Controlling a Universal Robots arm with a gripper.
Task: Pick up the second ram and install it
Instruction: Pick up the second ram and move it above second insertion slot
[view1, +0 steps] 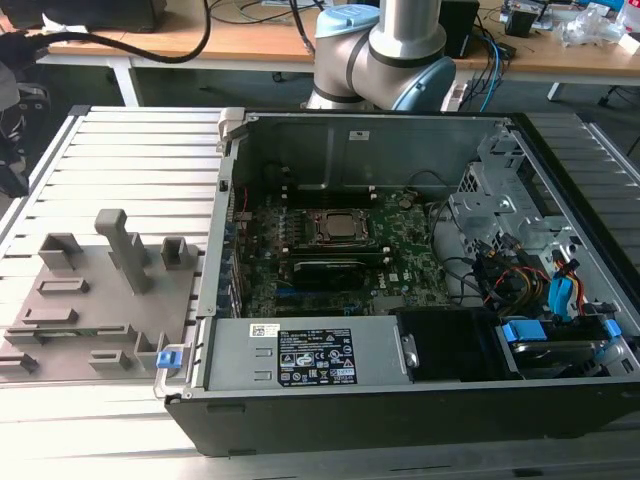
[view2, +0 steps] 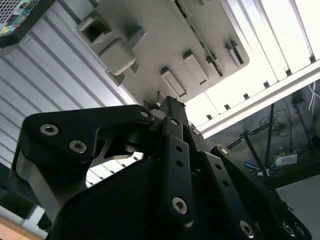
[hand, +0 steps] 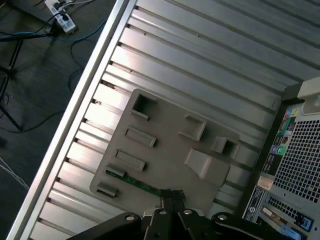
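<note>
Well, in the exterior view the second ram (view1: 78, 327) is lying in a slot of the grey tray (view1: 120, 300) on the counter (view1: 130, 150), beside the open computer box (view1: 400, 150). It is not picked up yet and not put in, so the whole job is waiting. In the second wrist view the pincer (view2: 159, 106) is looking shut, with nothing in it. In the first wrist view it is hanging above the tray, over one end of the green stick.
</note>
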